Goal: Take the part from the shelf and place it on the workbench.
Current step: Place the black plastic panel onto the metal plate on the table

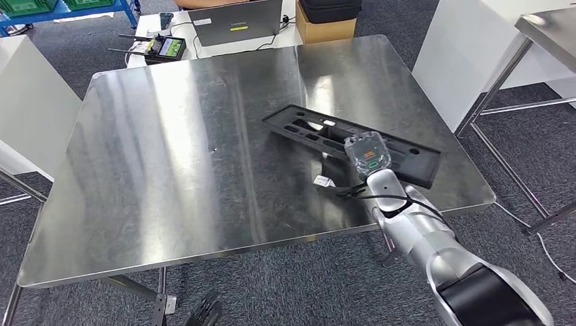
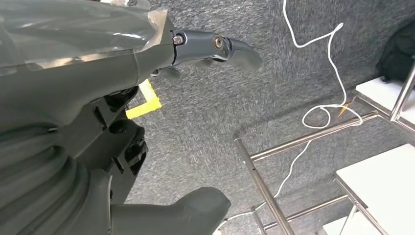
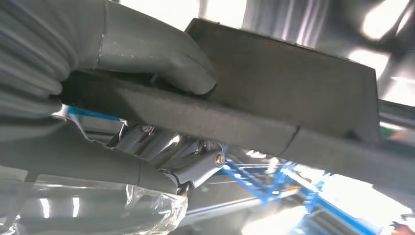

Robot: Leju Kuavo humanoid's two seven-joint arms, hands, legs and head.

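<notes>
Wide bare steel spreads across the left half and near edge of my bench (image 1: 170, 170), room to pass. On its right half lies the long black part (image 1: 309, 128), gripped by my right hand (image 1: 367, 155). A laptop (image 1: 238, 24) and handheld controller (image 1: 163, 47) crowd the far side.

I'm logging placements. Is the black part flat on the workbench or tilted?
Tilted: the black part is gripped by the right hand, far end touching the workbench.
</notes>
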